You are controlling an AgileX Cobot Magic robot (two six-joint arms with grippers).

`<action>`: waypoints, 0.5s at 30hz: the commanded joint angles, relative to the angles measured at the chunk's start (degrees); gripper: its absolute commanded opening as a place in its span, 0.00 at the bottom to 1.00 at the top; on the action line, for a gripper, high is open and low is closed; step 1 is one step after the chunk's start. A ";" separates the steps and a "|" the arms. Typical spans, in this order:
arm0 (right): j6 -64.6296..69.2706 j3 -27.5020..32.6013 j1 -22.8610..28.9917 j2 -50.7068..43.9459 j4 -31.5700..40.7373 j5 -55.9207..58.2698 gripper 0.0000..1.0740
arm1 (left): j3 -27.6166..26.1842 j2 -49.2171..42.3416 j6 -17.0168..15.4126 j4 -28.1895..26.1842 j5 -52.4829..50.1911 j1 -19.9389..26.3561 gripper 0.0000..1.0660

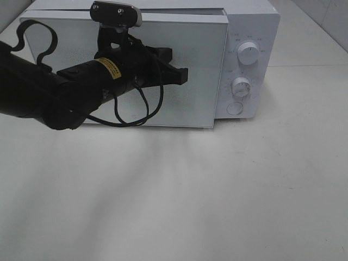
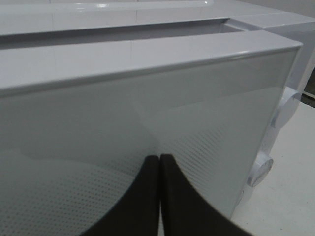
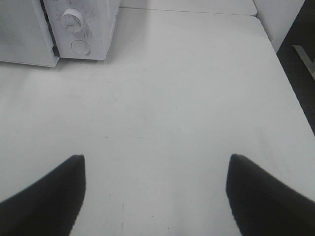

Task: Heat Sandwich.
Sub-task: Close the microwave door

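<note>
Black left fingers (image 1: 175, 73), pressed together and holding nothing, are meeting the frosted microwave door (image 1: 185, 43), which is appearing slightly ajar from the white microwave (image 1: 255, 24). Upper dial (image 1: 248, 54) and lower dial (image 1: 241, 87) are sitting right of the door. Right fingers (image 3: 44, 196) are hanging spread above the desk (image 3: 172, 98), empty. Sandwich is showing in no view; likely inside. Step in hand: probably shutting the door. Next is calling for a full push, then turning a dial.

Bright even light, soft shadow on the table (image 1: 217, 190), sheen on microwave door (image 2: 147, 113)
</note>
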 commanded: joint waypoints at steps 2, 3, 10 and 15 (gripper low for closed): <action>0.00 0.00 -0.40 -1.55 -0.23 -0.40 0.71 | -4.01 2.12 0.11 -0.69 1.32 -0.29 0.00; 0.00 0.00 -0.40 -1.55 -0.23 -0.40 0.71 | -4.58 2.41 0.11 -0.69 1.78 -0.29 0.00; 0.00 0.00 -0.40 -1.55 -0.23 -0.40 0.71 | -8.37 4.76 0.11 -1.26 3.09 -0.29 0.00; 0.00 0.00 -0.40 -1.55 -0.23 -0.40 0.71 | -12.03 7.05 0.11 -1.55 3.27 -0.29 0.00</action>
